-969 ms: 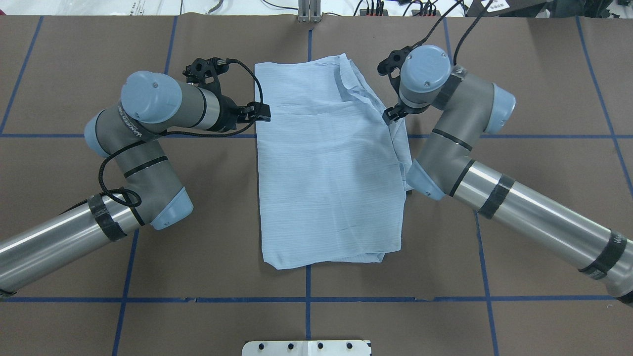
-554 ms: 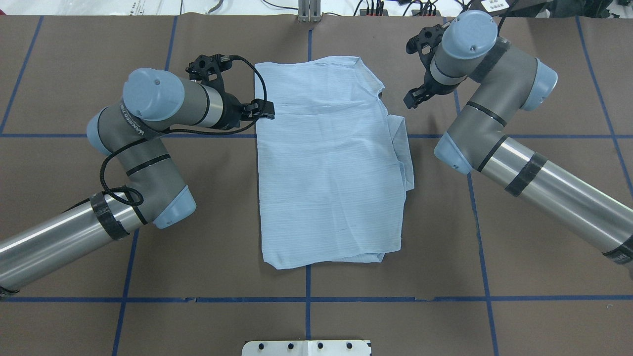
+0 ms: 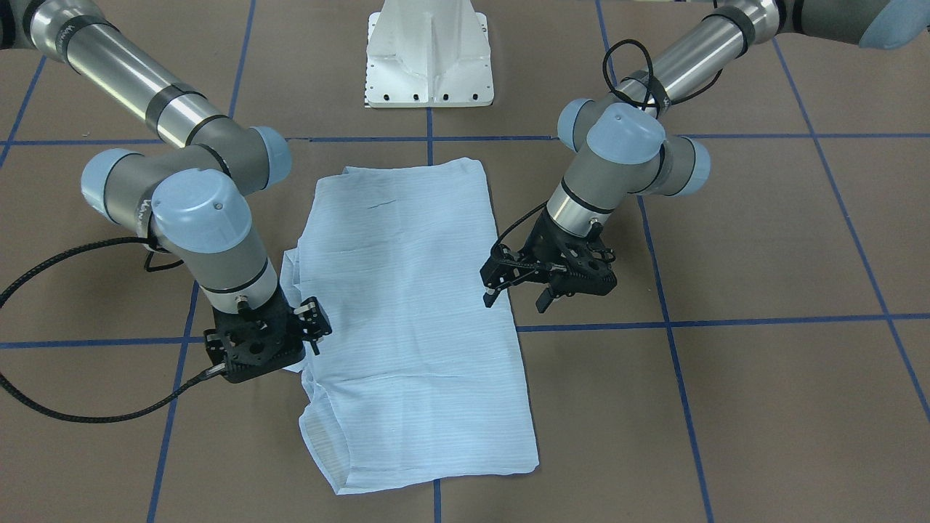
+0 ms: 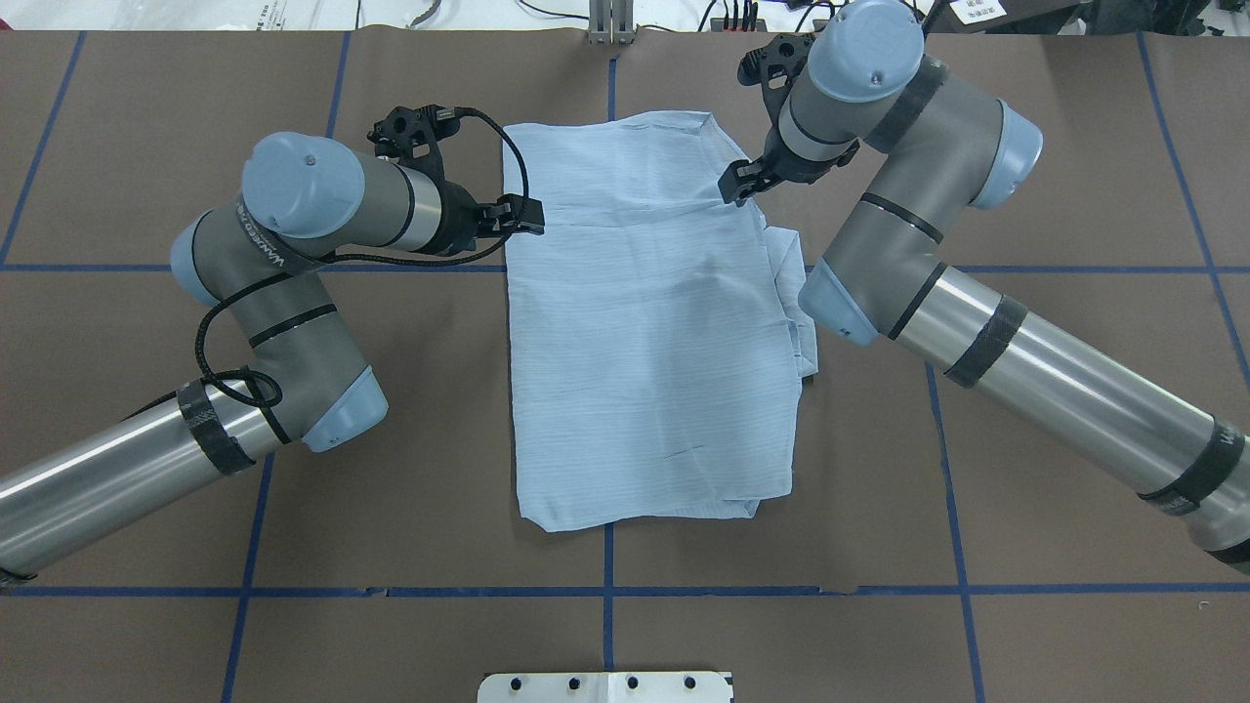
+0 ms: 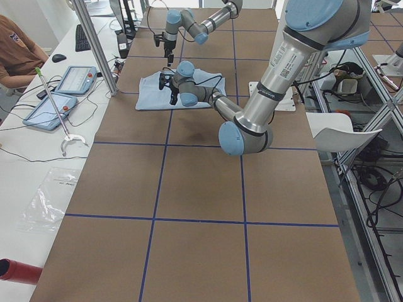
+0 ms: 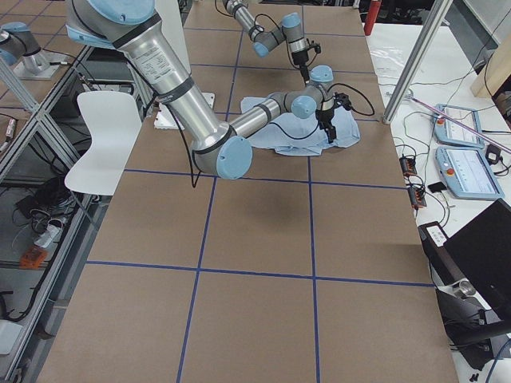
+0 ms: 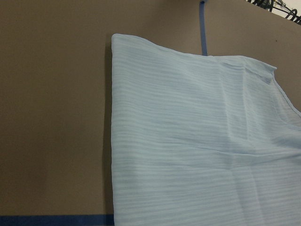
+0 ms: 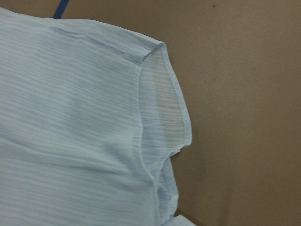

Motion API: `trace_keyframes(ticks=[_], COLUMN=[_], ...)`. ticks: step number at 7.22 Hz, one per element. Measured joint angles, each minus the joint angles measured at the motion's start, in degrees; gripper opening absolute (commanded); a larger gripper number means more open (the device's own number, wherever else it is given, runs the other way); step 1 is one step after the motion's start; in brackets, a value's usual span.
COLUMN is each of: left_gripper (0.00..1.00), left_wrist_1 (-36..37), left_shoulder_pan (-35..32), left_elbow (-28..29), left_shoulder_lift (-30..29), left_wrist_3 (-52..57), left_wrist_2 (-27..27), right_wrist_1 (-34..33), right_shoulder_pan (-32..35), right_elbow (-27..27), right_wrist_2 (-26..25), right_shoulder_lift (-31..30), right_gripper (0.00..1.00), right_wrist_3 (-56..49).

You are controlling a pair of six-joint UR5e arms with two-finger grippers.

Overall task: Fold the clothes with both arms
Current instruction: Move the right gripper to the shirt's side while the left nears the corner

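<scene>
shirt [image 4: 645,342]: folded flat on desk [image 4: 1025,146], thin, limp, likely slides; I'd pinch all layers at far corners | my left gripper [image 3: 517,299]: spread, empty, at its edge | my right gripper [image 4: 734,184]: over far corner, state unclear

**Work area seen from four fixed cameras.** A brown-covered table [image 4: 439,488] is marked into rectangles by blue tape lines [image 4: 606,625], with a white metal pedestal [image 3: 429,54] at the middle of one long edge. Along the opposite edge, behind aluminium posts [image 5: 94,47], runs a white bench [image 5: 25,170] carrying two tablets [image 5: 75,80], a keyboard [image 5: 82,38] and cables. A white chair [image 5: 343,129] stands off the pedestal side.
</scene>
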Motion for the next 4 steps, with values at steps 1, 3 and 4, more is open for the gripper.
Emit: trace_keyframes(ticks=[1, 3, 4], left_gripper=[1.00, 1.00, 0.99], left_wrist_1=[1.6, 9.3, 12.8], left_shoulder_pan=[0.0, 2.0, 5.6], left_elbow=[-2.6, -14.3, -19.8], left_shoulder_lift=[1.4, 7.0, 9.4], left_wrist_3=[-0.1, -5.2, -10.4], left_wrist_2=[-2.3, -6.5, -6.5], right_wrist_1=[-0.3, -0.4, -0.3], right_shoulder_pan=[-0.8, -2.6, -3.5], right_elbow=[3.5, 14.4, 19.4], right_wrist_2=[2.5, 7.9, 8.8], right_shoulder_lift=[-1.7, -10.5, -15.1], right_gripper=[1.00, 1.00, 1.00], right_wrist_3=[3.5, 12.3, 17.5])
